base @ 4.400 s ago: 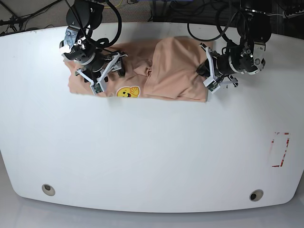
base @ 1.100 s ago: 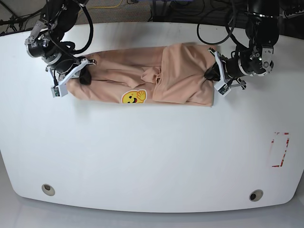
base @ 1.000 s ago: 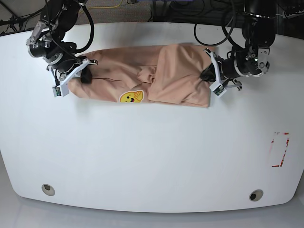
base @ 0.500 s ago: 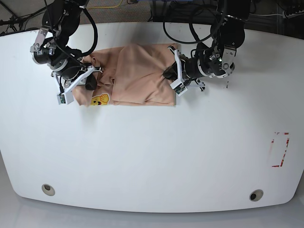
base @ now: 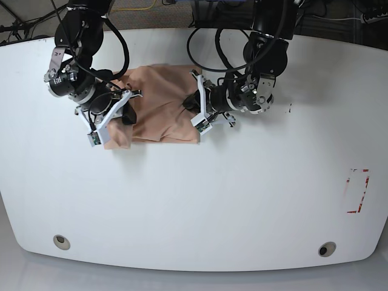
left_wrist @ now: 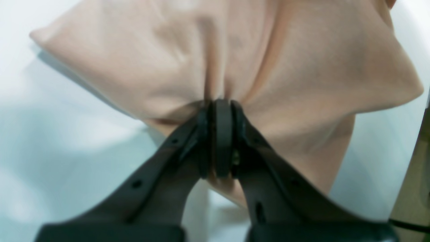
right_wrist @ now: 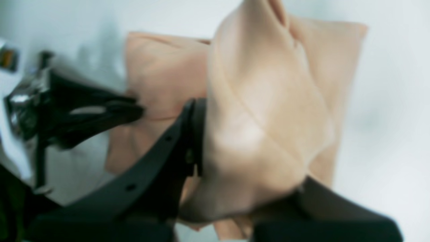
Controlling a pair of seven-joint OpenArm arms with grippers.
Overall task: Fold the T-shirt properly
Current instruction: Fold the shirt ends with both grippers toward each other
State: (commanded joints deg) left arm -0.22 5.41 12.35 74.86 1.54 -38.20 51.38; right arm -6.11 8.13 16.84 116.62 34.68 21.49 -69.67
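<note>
T-shirt [base: 159, 103] lies bunched on the white surface [base: 194, 200], between my two arms. My left fingers [left_wrist: 220, 111] pinch its edge tightly; my right fingers [base: 119, 116] pinch the other end. I judge the sideways fold is underway; next I must lay it flat.

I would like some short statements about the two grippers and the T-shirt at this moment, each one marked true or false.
1. The left gripper is shut on the T-shirt. True.
2. The T-shirt lies spread out flat across the whole table. False: it is gathered into a short bundle between the two grippers.
3. The right gripper holds the end of the T-shirt on the left side of the base view. True.
4. The yellow smiley print faces up in the base view. False: no print shows there now.
5. A red-marked patch lies under the T-shirt. False: it lies far away, near the table's right edge.
</note>
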